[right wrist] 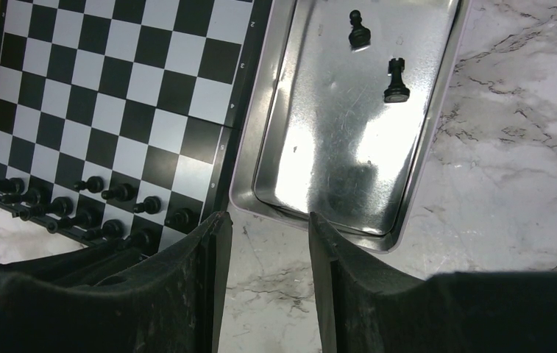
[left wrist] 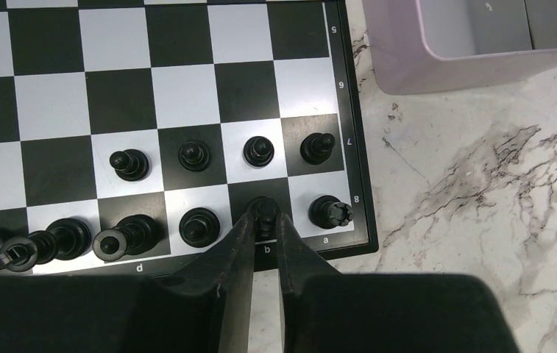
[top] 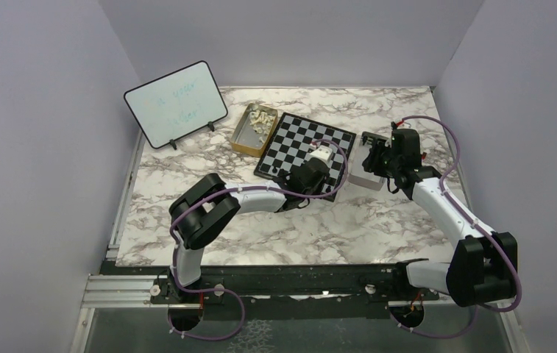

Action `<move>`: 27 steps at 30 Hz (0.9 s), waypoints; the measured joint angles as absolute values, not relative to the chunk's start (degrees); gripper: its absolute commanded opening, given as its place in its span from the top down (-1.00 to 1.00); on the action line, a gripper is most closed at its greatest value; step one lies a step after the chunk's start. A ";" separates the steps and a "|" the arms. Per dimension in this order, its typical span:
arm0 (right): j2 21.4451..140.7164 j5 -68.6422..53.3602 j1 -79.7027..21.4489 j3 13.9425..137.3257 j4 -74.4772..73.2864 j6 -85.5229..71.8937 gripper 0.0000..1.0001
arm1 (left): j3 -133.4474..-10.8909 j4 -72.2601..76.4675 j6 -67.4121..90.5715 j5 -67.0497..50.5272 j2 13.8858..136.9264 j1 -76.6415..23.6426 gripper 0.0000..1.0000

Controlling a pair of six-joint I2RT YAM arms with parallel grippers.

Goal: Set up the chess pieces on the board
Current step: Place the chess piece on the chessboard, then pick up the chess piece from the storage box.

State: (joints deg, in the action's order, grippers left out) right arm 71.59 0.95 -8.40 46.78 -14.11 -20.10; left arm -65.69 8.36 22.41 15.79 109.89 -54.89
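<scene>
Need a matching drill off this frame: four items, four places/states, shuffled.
Items
1. left gripper
2. right gripper
3. silver tray
4. gold tin

Places/states
a. holds cream-white pieces
b. fingers flank a black piece on the board edge row
c. holds two black pieces
d. fingers apart, nothing between them, over the marble table

Pairs: 1-b, 2-d, 3-c, 4-a
</scene>
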 measured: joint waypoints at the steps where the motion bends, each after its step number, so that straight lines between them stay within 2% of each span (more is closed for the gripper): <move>1: 71.59 0.95 -8.40 46.78 -14.11 -20.10 0.05 | -65.82 8.16 22.39 15.79 109.95 -54.89 0.60; 6: 71.59 0.95 -8.40 46.78 -13.85 -20.10 0.05 | -66.22 7.31 22.15 15.79 109.95 -54.87 0.53; 14: 71.59 -0.30 -8.40 46.78 -13.15 -20.14 0.07 | -67.18 4.47 22.24 15.73 108.68 -54.89 0.19; 23: 71.57 -0.86 -8.40 46.78 -12.91 -18.50 0.08 | -68.82 -1.02 23.33 11.62 99.22 -53.19 -0.29; 27: 71.66 1.21 -8.40 47.16 -12.97 -15.42 0.13 | -69.32 -3.57 24.01 5.91 94.26 -48.88 -0.63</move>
State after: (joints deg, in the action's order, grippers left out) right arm 71.66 1.21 -8.40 47.16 -12.97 -15.42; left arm -69.32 -3.57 24.01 5.91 94.26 -48.88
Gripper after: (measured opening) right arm 0.456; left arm 0.678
